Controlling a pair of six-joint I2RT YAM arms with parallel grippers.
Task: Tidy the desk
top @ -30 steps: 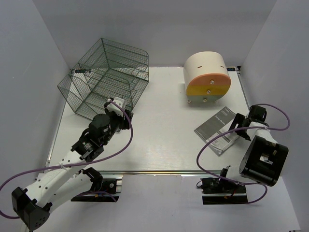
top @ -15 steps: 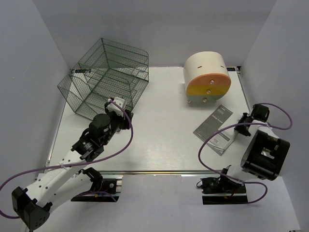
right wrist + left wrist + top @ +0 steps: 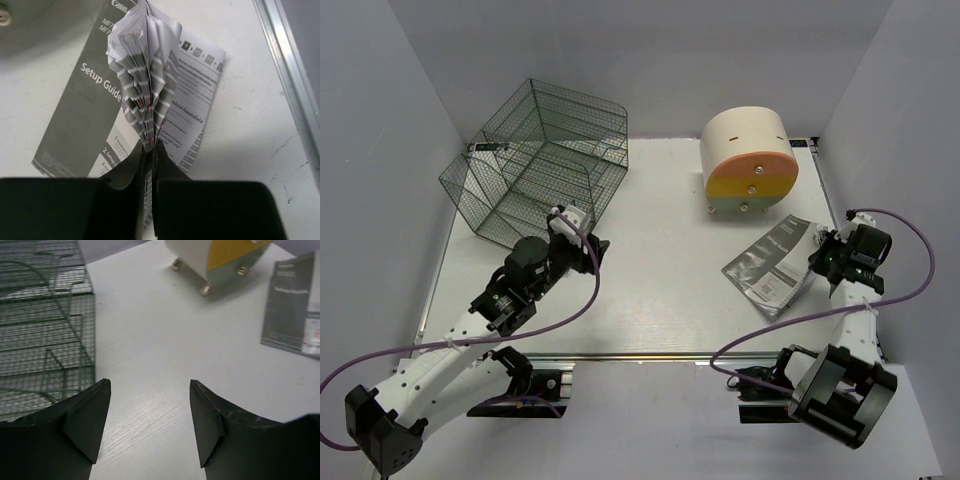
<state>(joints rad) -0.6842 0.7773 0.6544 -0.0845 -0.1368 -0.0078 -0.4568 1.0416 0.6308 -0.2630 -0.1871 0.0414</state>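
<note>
The desk point(image 3: 660, 285) is a white tabletop. A grey setup-guide booklet point(image 3: 768, 262) lies at its right side, below the drawer box. My right gripper point(image 3: 823, 258) is shut on the booklet's right edge. In the right wrist view the booklet point(image 3: 100, 100) has its pages fanned out upward from between the closed fingers of my right gripper point(image 3: 149, 146). My left gripper point(image 3: 595, 255) hovers open over bare desk beside the cage. In the left wrist view nothing is between the spread fingers of my left gripper point(image 3: 148, 385), and the booklet point(image 3: 292, 305) lies far off at the right.
A dark wire-mesh cage point(image 3: 535, 160) stands at the back left, close to my left gripper. A cream-and-orange round drawer box point(image 3: 748, 160) stands at the back right. A metal rail point(image 3: 290, 75) runs along the desk's right edge, near the booklet.
My right gripper has shut on the booklet's edge, and the right arm has swung its elbow down toward the near edge. The booklet's pages have lifted. My left gripper shifted slightly right.
</note>
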